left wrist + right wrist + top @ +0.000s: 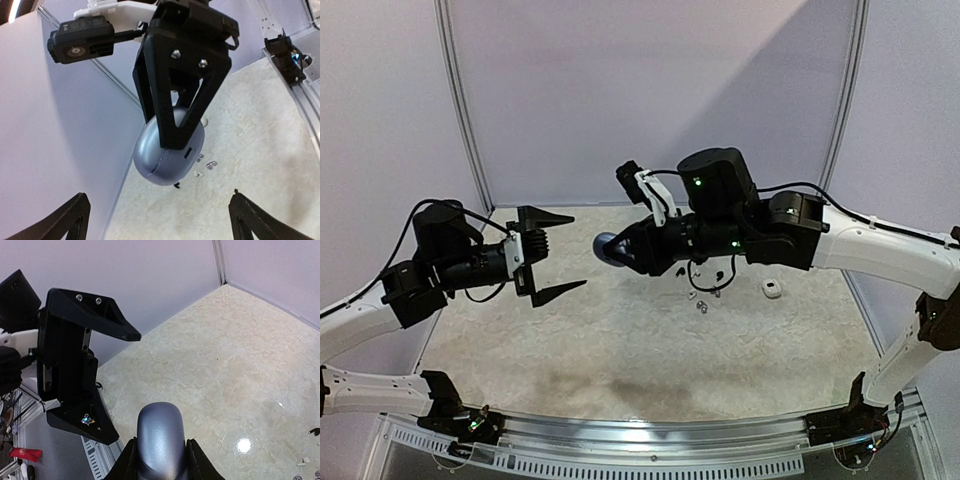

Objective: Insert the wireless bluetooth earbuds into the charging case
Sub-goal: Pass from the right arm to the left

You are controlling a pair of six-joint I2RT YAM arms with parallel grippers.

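My right gripper is shut on a blue-grey pebble-shaped charging case and holds it closed, high above the table. The case fills the bottom of the right wrist view, a finger on each side. My left gripper is open and empty, its fingers facing the case a short gap away; in the left wrist view the case hangs ahead between the spread fingertips. Tiny earbuds lie loose on the table under the right arm; they also show in the left wrist view.
A small white case lies on the table right of the earbuds. Pale walls close the table at the back and sides. The metal rail with both arm bases runs along the near edge.
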